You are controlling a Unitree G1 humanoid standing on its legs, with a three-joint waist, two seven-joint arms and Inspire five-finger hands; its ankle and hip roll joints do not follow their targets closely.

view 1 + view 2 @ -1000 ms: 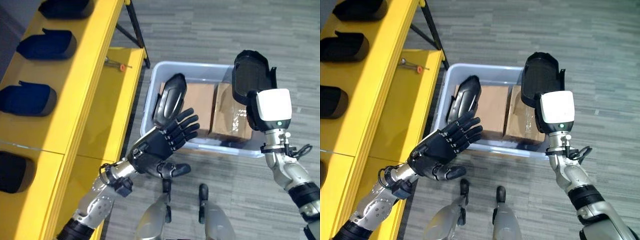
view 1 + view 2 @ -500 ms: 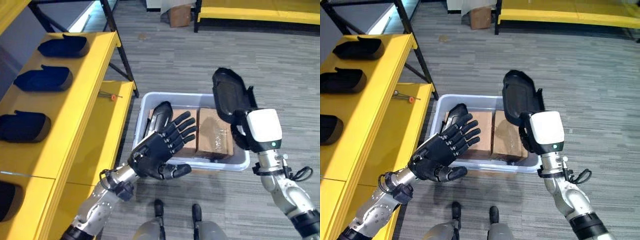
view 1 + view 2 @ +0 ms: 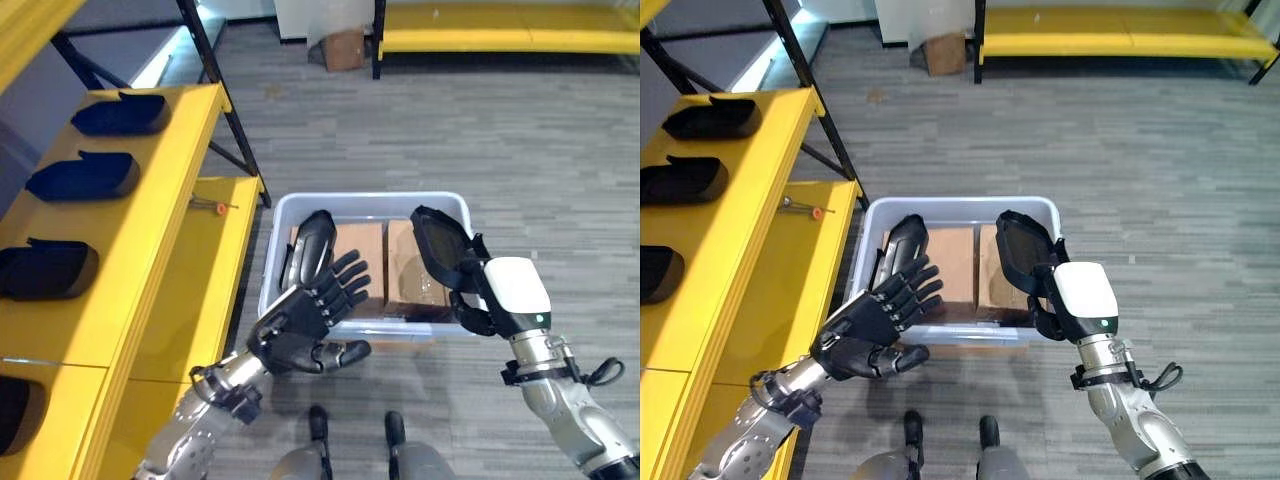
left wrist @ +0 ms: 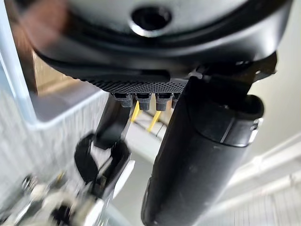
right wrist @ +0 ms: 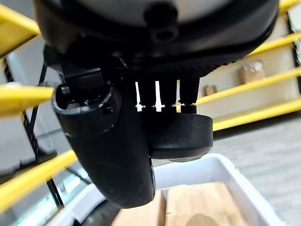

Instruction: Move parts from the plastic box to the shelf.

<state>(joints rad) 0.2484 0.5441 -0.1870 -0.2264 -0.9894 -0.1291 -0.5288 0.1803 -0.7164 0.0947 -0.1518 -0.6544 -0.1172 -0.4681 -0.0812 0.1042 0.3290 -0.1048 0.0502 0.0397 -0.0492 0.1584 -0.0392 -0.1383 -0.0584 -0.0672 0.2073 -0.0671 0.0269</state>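
Two black parts are in play here, and the biggest thing near them is the yellow shelf (image 3: 150,250), which runs down the robot's left side. Other dark parts (image 3: 85,175) lie in a row on its middle level. A small tool with an orange tip (image 3: 212,206) lies on the lower level. On the grey floor beside the shelf sits the plastic box (image 3: 285,218), pale and see-through, with two brown cardboard boxes (image 3: 362,262) side by side in it. One black part (image 3: 310,245) leans in the box at the end nearest the shelf. The right hand (image 3: 478,305) is closed around the other black part (image 3: 438,250) and holds it up over the box. The left hand (image 3: 300,325) is in front of the box with its fingers spread apart, holding nothing.
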